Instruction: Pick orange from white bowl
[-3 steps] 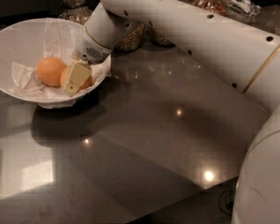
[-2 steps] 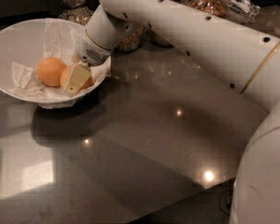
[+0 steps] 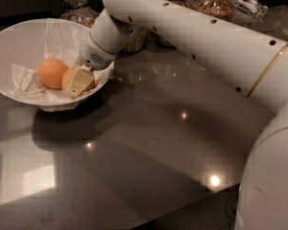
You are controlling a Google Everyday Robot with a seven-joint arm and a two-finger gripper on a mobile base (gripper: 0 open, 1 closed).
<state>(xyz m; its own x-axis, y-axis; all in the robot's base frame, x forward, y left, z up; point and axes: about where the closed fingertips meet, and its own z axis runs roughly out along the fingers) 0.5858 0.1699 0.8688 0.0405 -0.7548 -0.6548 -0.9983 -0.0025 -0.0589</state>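
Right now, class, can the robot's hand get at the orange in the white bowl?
Probably yes: the hand is inside the white bowl, close beside the orange, whose top lies uncovered. Only crumpled paper lines the bowl.

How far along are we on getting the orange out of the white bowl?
Done: the approach. The gripper is down inside the white bowl, right beside the orange. In hand: the grasp, though I cannot tell whether it has a grip. Left: the lift. The orange lies on the crumpled paper in the bowl, not raised.
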